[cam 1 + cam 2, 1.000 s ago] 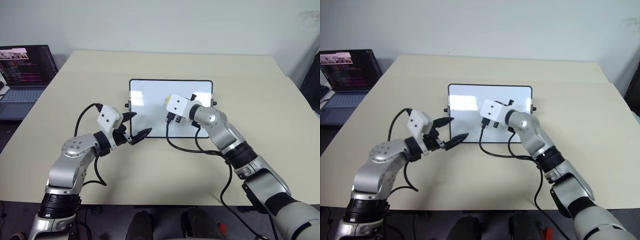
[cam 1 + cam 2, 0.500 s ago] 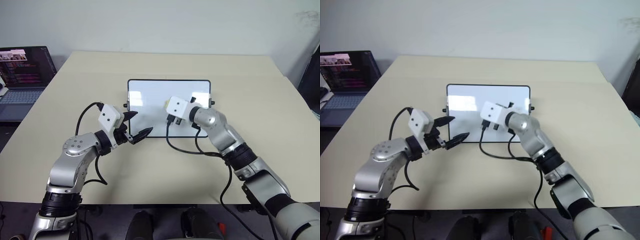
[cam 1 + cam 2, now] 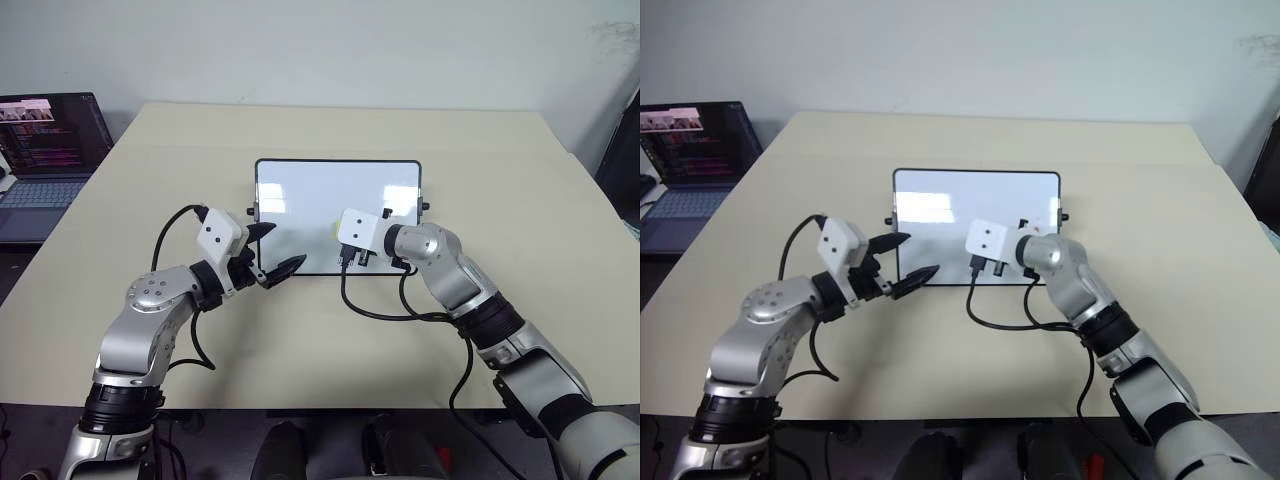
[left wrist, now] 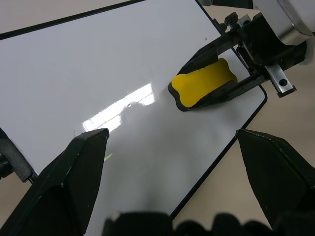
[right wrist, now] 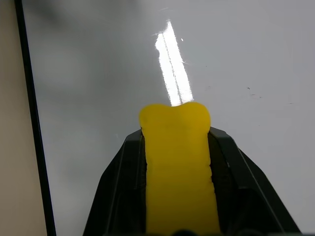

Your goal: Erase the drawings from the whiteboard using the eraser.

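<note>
Right gripper (image 4: pixel 224 81) was clamped across the eraser (image 4: pixel 203 84), a light, stiff yellow block best held by its long sides, tip low over the whiteboard (image 3: pixel 300 200) near its front edge. Left gripper (image 3: pixel 275 250) stood open beside the board's left front corner.

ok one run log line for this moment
right gripper: shut on eraser | eraser: over whiteboard | left gripper: open, empty | drawings: none visible

One whiteboard (image 3: pixel 320 200), one yellow eraser (image 4: pixel 204 84), two claws (image 3: pixel 272 250) (image 4: pixel 209 88), one laptop (image 3: pixel 45 150), one table (image 3: pixel 300 330)
</note>
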{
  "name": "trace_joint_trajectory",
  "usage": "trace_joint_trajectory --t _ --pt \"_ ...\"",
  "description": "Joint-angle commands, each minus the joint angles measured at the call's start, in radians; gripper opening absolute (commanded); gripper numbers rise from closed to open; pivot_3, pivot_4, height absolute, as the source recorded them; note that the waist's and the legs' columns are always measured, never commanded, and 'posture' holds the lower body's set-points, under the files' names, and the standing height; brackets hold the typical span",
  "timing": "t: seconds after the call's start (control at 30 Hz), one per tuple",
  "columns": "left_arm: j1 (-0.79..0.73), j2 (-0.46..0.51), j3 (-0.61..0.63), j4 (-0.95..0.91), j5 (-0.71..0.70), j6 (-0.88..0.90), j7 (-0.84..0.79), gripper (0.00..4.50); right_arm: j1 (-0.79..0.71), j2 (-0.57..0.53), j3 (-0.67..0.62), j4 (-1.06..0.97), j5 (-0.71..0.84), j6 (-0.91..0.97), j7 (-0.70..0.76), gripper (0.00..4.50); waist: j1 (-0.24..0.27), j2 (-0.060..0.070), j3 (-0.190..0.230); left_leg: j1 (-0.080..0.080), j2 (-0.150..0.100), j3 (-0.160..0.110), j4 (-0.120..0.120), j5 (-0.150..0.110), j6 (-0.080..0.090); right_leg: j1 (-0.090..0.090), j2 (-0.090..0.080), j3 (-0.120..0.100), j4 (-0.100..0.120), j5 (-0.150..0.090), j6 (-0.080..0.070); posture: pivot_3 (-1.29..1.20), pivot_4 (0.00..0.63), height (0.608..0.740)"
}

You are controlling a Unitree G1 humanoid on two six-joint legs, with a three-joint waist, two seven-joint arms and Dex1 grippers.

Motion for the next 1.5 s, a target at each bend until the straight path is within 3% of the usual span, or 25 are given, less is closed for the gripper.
trace_joint_trajectory --t 0.03,0.33,0.47,0.67,0.97,1.2,1.5 --pt "-0.016 -0.008 -0.002 -0.020 -0.002 -0.022 -0.003 4.50 -0.010 0.022 -0.089 0.002 0.043 0.030 -0.051 1.30 0.000 0.000 0.000 0.000 0.000 0.000 0.000 0.000 0.000 0.000 0.000 0.000 0.000 0.000 0.000 0.00 0.150 0.740" --pt "-0.044 -0.043 -0.018 -0.011 -0.016 -0.043 -0.023 4.50 0.112 0.026 -0.320 -0.429 0.337 0.323 0.033 1.30 0.004 0.001 0.001 -0.007 0.001 -0.002 -0.001 -0.001 0.000 -0.002 -0.001 -0.001 -0.005 0.001 -0.001 0.00 0.150 0.740" --pt "-0.071 -0.054 -0.040 0.010 -0.009 -0.054 -0.049 4.50 0.242 -0.061 -0.333 -0.636 0.382 0.445 0.049 1.30 0.007 0.001 0.001 -0.008 0.001 -0.003 -0.003 -0.001 -0.001 -0.002 -0.002 -0.002 -0.010 0.000 -0.001 0.00 0.150 0.740" --pt "-0.136 -0.048 -0.063 0.080 0.011 -0.079 -0.094 4.50 0.407 -0.166 -0.276 -0.750 0.347 0.474 0.012 1.30 0.003 0.001 0.001 -0.007 -0.002 -0.002 -0.002 -0.002 -0.001 -0.001 -0.001 -0.002 -0.010 0.000 0.000 0.00 0.150 0.740" --pt "-0.158 -0.046 -0.090 0.123 0.037 -0.114 -0.138 4.50 0.431 -0.158 -0.236 -0.741 0.338 0.466 -0.079 1.30 -0.001 0.001 0.001 -0.006 -0.002 -0.001 -0.002 -0.002 -0.001 -0.002 0.002 -0.001 -0.009 0.000 0.001 0.00 0.150 0.740" --pt "-0.142 -0.044 -0.103 0.105 0.048 -0.126 -0.155 4.50 0.321 -0.087 -0.301 -0.529 0.279 0.354 -0.261 1.30 0.000 0.001 0.001 -0.006 -0.002 0.000 -0.002 -0.002 -0.001 -0.002 0.001 -0.001 -0.009 0.000 0.000 0.00 0.150 0.740" --pt "-0.119 -0.042 -0.100 0.076 0.043 -0.112 -0.148 4.50 0.216 -0.068 -0.303 -0.336 0.249 0.230 -0.332 1.30 0.000 0.001 0.001 -0.006 0.000 0.008 -0.003 -0.002 -0.001 -0.002 0.001 0.001 -0.009 0.000 0.000 0.00 0.150 0.740"
